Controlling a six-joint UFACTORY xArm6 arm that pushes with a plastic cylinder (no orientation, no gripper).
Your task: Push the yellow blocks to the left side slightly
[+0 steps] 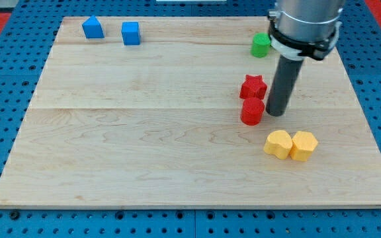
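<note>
Two yellow blocks lie side by side at the view's lower right: a heart-shaped one [278, 143] and a hexagonal one [303, 145], touching each other. My tip [275, 114] stands on the board just above them, about a block's width from the yellow heart. It is right beside a red cylinder [252, 111], on that block's right.
A red star block [253, 86] sits just above the red cylinder. A green cylinder [261, 45] is at the top right. Two blue blocks [92, 28] [131, 33] are at the top left. The wooden board [144, 132] rests on a blue pegboard.
</note>
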